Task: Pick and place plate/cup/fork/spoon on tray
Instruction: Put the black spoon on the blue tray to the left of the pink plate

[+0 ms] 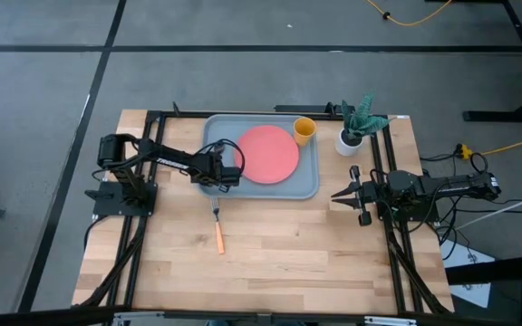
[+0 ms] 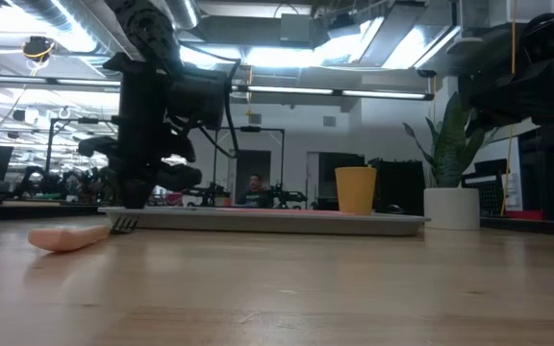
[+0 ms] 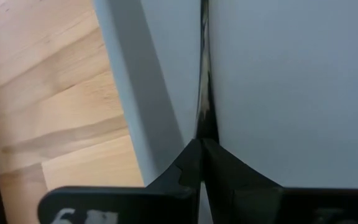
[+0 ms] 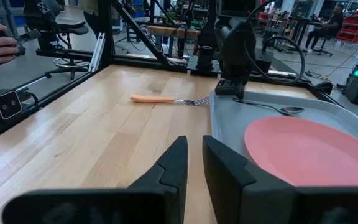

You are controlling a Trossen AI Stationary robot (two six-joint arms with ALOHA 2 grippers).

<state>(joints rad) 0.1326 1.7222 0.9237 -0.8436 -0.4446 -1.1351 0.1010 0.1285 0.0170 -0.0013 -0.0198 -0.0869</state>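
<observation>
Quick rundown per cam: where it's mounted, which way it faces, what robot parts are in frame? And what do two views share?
High: overhead, straight down; both arms, tray, plate.
Low: table height, level across; one arm over the tray's end, cup, fork.
Left wrist: looks down past shut fingers onto the spoon handle.
Right wrist: looks across the table; own fingers, left gripper.
Shared: right wrist and high both show fork, plate.

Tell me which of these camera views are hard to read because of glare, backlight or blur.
Low view: bright ceiling lights backlight the scene, leaving the left gripper a dark silhouette; the cup stays readable. Left wrist view: too close, the spoon handle and tray look soft. High view: even light, the plate and fork clear. Right wrist view: sharp.
</observation>
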